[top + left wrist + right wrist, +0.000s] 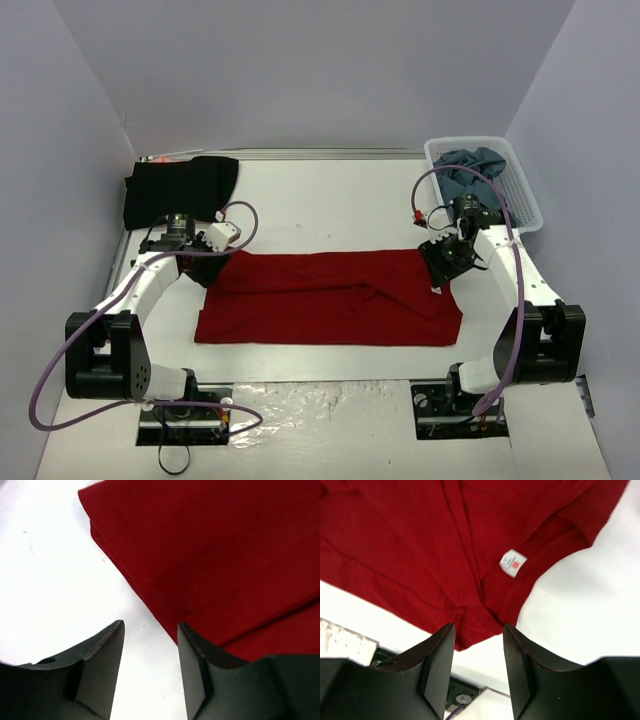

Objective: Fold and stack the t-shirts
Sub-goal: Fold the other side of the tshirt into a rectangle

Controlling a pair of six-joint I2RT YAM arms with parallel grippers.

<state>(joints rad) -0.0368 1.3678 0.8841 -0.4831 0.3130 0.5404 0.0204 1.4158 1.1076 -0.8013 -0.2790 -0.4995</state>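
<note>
Surface (330,200) first: dark red t-shirt (330,300) across middle toward near edge, apparently folded lengthwise, crosswise folds left. Black t-shirt (180,190) at far left corner, seemingly folded. Basket (522,197) at far right corner, blue-grey t-shirts (478,165) inside, untouched. Left jaws, right jaws parted, empty, over red shirt's ends.

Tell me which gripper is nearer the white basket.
Right. The right gripper hangs just in front of the basket, over the red shirt at its collar end; the left gripper is across the table, near the black shirt.
</note>
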